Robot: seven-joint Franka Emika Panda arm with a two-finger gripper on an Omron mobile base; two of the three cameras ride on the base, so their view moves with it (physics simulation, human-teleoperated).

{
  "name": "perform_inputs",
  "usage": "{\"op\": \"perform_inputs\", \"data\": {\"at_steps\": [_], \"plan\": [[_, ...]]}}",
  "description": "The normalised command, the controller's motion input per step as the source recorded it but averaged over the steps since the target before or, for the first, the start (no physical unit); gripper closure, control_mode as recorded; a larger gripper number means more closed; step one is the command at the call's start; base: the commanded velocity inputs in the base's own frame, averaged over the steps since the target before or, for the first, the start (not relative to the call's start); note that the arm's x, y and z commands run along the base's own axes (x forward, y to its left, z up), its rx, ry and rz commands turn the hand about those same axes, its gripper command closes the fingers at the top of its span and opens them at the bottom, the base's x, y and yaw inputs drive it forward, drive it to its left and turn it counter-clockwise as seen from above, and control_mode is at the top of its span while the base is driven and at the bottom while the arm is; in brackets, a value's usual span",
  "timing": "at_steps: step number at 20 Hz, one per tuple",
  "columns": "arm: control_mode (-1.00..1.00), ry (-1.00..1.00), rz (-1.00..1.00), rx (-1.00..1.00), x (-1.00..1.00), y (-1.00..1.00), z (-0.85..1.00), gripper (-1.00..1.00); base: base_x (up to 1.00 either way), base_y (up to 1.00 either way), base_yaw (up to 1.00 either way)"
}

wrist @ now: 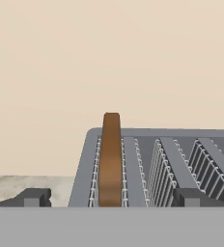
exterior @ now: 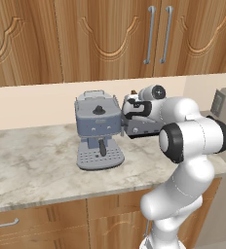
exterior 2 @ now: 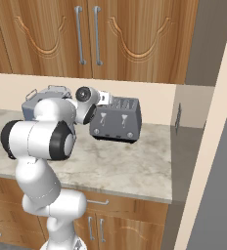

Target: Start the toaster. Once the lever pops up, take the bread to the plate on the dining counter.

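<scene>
Standing on edge in the leftmost slot of the toaster, as seen from the hand view: 1 slice of bread, brown crust showing, top edge poking up above the slot rim. Judged light, thin, stiff but crumbly; likely to crack or crumble under a hard squeeze. Best taken by the exposed top edge, with 1 fingertip on each flat face, then lifted straight up clear of the wire guides.

Resting on the marble tabletop, toaster just right of the blue-grey espresso machine and touching nothing else.

Reaching forward from a bent elbow, wrist level above the toaster's near-left corner, tool pointing along the slots toward the wall. Released and spread wide, fingertips straddling the bread's slot, gripping nothing. Levers on the toaster's front face, below the tool.
</scene>
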Motion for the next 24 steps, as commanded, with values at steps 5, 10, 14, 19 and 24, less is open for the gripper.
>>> {"op": "perform_inputs", "data": {"at_steps": [5,10,14,19,24], "plan": [[-1.00,0.00,0.00,0.00,0.00,0.00,0.00,-1.00,0.00,0.00,0.00],[-1.00,0.00,0.00,0.00,0.00,0.00,0.00,-1.00,0.00,0.00,0.00],[-1.00,0.00,0.00,0.00,0.00,0.00,0.00,-1.00,0.00,0.00,0.00],[-1.00,0.00,0.00,0.00,0.00,0.00,0.00,-1.00,0.00,0.00,0.00],[-1.00,0.00,0.00,0.00,0.00,0.00,0.00,-1.00,0.00,0.00,0.00]]}}
